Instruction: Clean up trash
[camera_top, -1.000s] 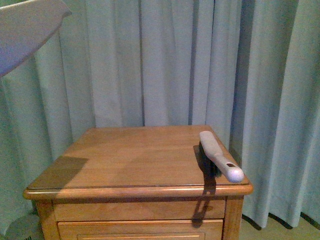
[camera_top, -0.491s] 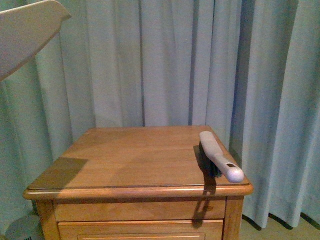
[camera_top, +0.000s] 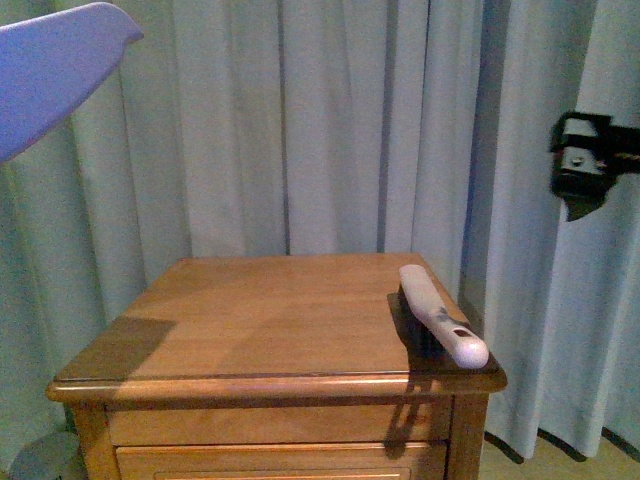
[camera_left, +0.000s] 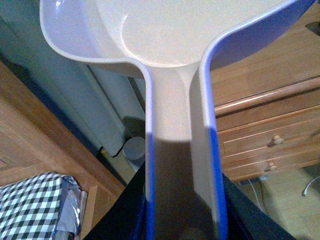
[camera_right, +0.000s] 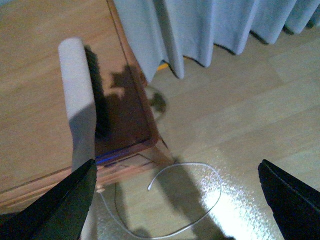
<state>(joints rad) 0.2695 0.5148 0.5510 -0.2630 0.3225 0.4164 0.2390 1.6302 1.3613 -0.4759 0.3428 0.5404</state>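
No crumpled white trash wad shows in any view. My left gripper (camera_left: 182, 220) is shut on the handle of the dustpan (camera_left: 170, 35), held high in the air; its pan shows at the top left of the front view (camera_top: 50, 75). My right gripper (camera_right: 175, 195) is open and empty, above the floor just off the right edge of the wooden nightstand (camera_right: 45, 100); it shows in the front view (camera_top: 590, 165) at the right, in front of the curtain. A brush with a pale handle (camera_top: 440, 312) lies on the nightstand's right side, also in the right wrist view (camera_right: 77, 95).
The wooden nightstand (camera_top: 250, 310) has drawers (camera_left: 265, 145) below. Pale curtains (camera_top: 330, 120) hang behind it. A thin white cable (camera_right: 180, 200) lies on the wood floor at the right. A round grey bin (camera_left: 134, 150) stands on the floor at the left, beside a checked cloth (camera_left: 30, 200).
My right gripper has come into the front view at the right, in front of the curtain. The dustpan has stayed at the top left, and the brush has not moved.
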